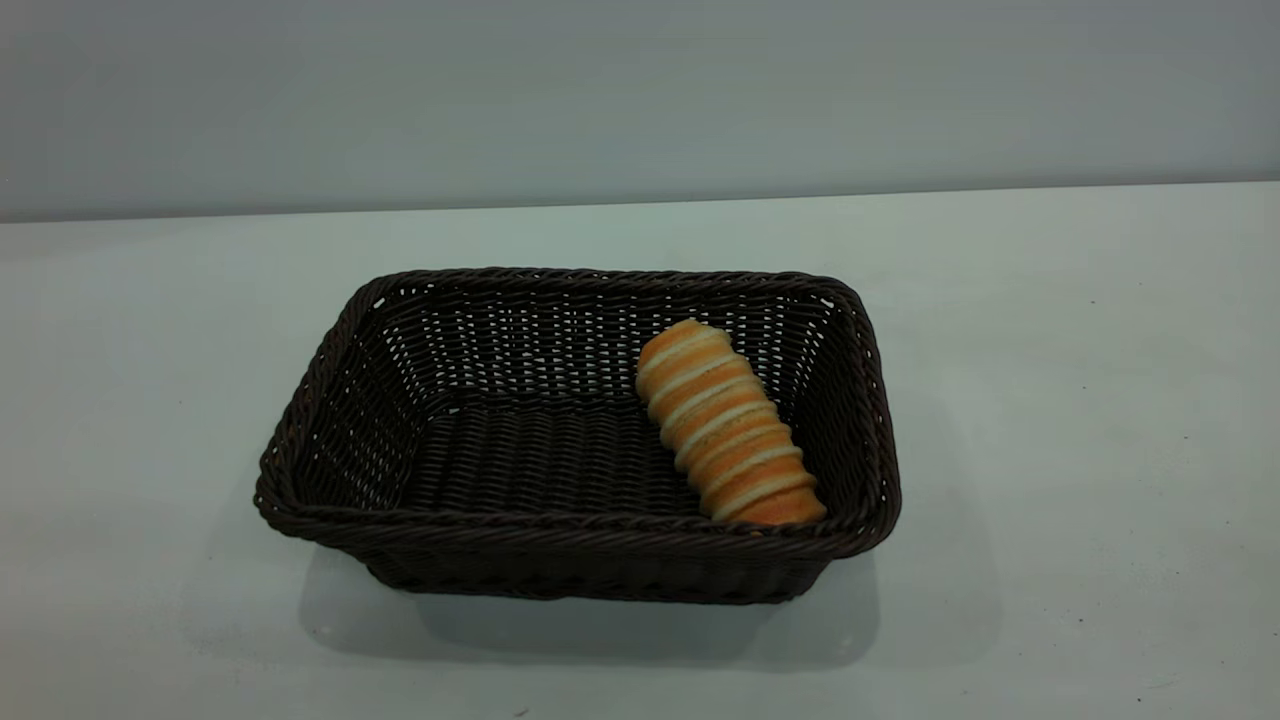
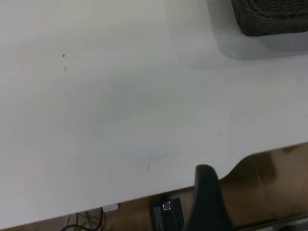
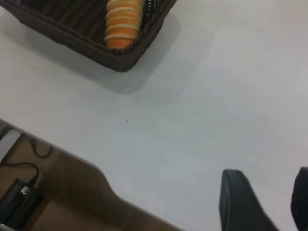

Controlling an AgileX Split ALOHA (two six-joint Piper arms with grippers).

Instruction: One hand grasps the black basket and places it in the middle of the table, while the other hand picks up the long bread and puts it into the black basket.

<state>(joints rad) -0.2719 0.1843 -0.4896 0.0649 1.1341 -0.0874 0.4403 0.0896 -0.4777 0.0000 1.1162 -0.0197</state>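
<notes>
— Where does everything sit?

— The worktop (image 1: pixel 1050 400) carries the black basket (image 1: pixel 330 420), well ahead of both my tools. The long bread (image 1: pixel 728 436) lies inside, nearest my right tool.

— And the tools?

— My right tool (image 3: pixel 263 204) is spread, holding nothing. My left tool (image 2: pixel 208 199): one finger showing, so I cannot tell. I judge retreat remains: stay clear of the rim.

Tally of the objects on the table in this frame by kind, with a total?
black basket: 1
long bread: 1, lying inside the basket
Total: 2 on the table
</notes>
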